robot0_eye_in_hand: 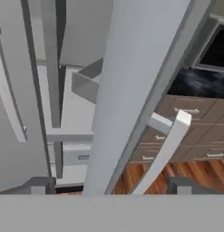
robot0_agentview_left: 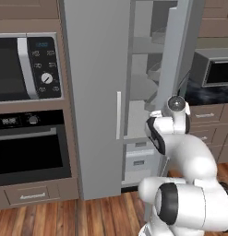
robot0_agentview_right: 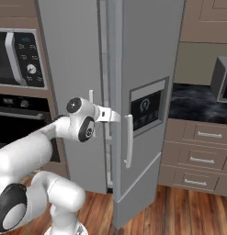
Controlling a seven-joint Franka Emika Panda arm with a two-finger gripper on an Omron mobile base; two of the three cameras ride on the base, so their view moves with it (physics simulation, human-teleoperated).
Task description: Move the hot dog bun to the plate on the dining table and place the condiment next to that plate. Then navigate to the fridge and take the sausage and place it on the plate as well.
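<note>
The grey fridge (robot0_agentview_left: 97,92) stands in front of me with its right door (robot0_agentview_right: 147,69) swung partly out. In the hand view my gripper (robot0_eye_in_hand: 111,188) is open, its two fingertips (robot0_eye_in_hand: 38,186) far apart on either side of that door's edge without touching it. From the right base view, the gripper (robot0_agentview_right: 112,115) sits at the door edge, just left of the long white handle (robot0_agentview_right: 128,142). Through the gap I see bare shelves (robot0_agentview_left: 145,46) and lower drawers (robot0_agentview_left: 138,161). The sausage, hot dog bun, condiment, plate and dining table are out of view.
Left of the fridge, a microwave (robot0_agentview_left: 25,67) sits above a built-in oven (robot0_agentview_left: 30,147). On the right, a dark counter (robot0_agentview_right: 197,103) tops brown drawers (robot0_agentview_right: 202,156), and a small appliance (robot0_agentview_left: 214,69) stands on it. Wooden floor lies below.
</note>
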